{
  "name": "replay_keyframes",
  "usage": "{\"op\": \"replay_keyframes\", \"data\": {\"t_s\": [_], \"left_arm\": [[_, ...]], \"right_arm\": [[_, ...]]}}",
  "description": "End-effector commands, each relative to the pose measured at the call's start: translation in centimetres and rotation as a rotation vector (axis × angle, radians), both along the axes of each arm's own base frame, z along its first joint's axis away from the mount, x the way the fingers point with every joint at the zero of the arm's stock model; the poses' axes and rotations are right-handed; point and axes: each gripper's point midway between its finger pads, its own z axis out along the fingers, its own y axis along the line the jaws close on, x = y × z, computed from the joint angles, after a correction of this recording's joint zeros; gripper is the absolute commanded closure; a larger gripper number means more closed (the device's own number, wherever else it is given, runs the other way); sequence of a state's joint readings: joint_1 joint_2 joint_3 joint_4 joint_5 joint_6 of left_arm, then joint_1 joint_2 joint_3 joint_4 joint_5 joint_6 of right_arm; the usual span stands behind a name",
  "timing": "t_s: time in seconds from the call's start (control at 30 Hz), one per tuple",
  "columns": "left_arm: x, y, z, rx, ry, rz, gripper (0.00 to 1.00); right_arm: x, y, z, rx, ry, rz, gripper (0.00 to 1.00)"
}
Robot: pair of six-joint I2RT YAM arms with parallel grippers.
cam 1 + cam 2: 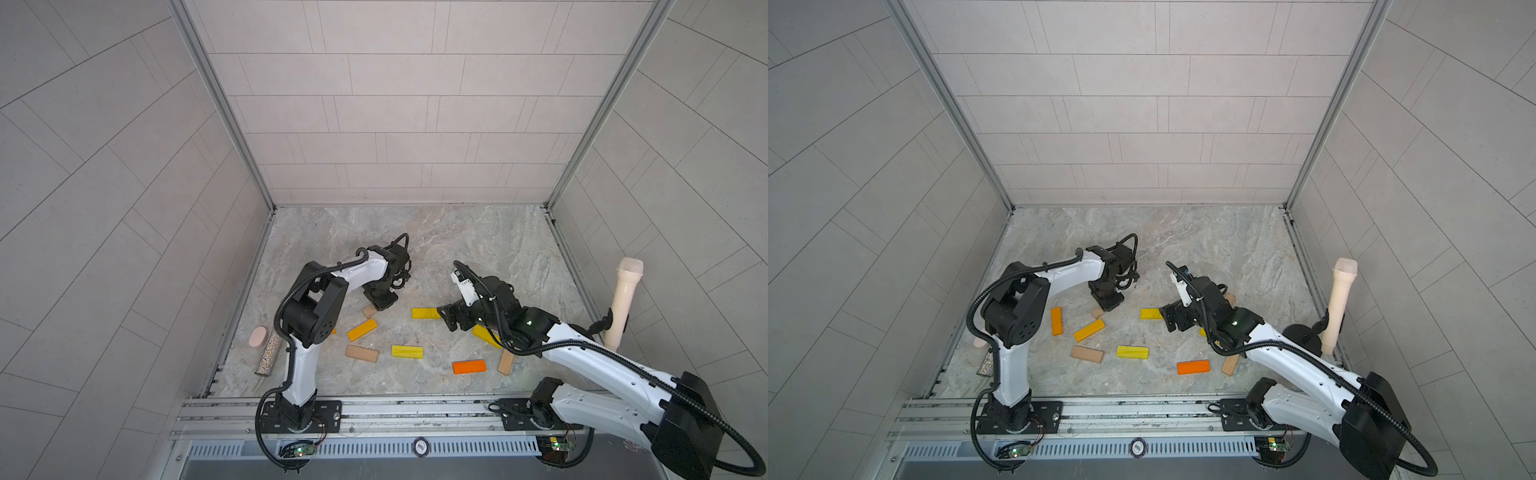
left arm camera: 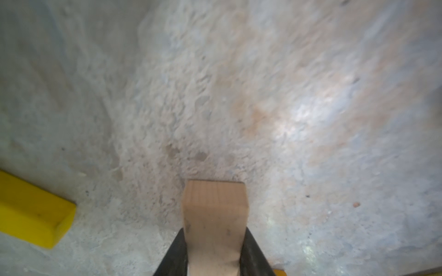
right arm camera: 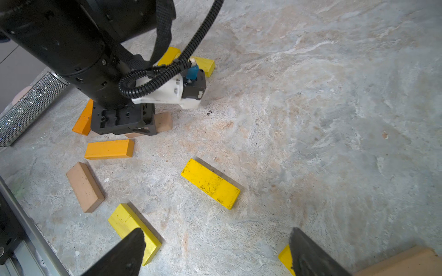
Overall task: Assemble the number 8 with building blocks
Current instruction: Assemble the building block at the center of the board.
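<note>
Building blocks lie scattered on the marble floor, and no number 8 is in view. My left gripper (image 1: 379,301) (image 2: 215,230) points down and is shut on a tan block (image 2: 215,210), whose end (image 1: 369,311) pokes out beside it. Close by lie an amber block (image 1: 362,329), an orange block (image 1: 1056,321), a tan block (image 1: 362,353) and a yellow block (image 1: 407,351). My right gripper (image 1: 446,318) (image 3: 215,239) hangs open over bare floor, near a yellow block (image 1: 425,313) (image 3: 210,183). In front of it lie an orange block (image 1: 469,367) and a tan block (image 1: 505,362).
A glittery silver cylinder (image 1: 269,353) and a pink disc (image 1: 258,336) lie by the left wall. A cream microphone-shaped cylinder (image 1: 623,303) stands on a holder at the right wall. A metal rail (image 1: 395,409) runs along the front edge.
</note>
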State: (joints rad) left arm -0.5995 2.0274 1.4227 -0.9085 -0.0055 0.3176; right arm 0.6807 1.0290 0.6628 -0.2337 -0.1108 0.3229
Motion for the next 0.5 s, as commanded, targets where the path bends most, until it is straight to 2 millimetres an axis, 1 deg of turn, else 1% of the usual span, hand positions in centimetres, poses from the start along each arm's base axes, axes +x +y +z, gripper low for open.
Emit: {"op": "replay_keyframes", "data": {"t_s": [0.0,0.2,0.27,0.47], "left_arm": [[-0.2,0.1,-0.4,0.048,0.044,-0.162,0.81],[1.3,-0.7,0.3,0.037,0.009,-0.282,0.79],[1.7,-1.3,0.5,0.023,0.007,-0.318,0.78],[3.0,-2.4,1.1,-0.001,-0.011,-0.389,0.75]], "right_arm": [[-0.2,-0.5,0.4,-0.008,-0.019,-0.013,0.04],[-0.1,-0.7,0.6,-0.013,-0.024,-0.019,0.04],[-0.1,-0.6,0.6,-0.013,-0.023,-0.015,0.04],[0.0,-0.4,0.8,-0.011,-0.024,-0.012,0.04]]}}
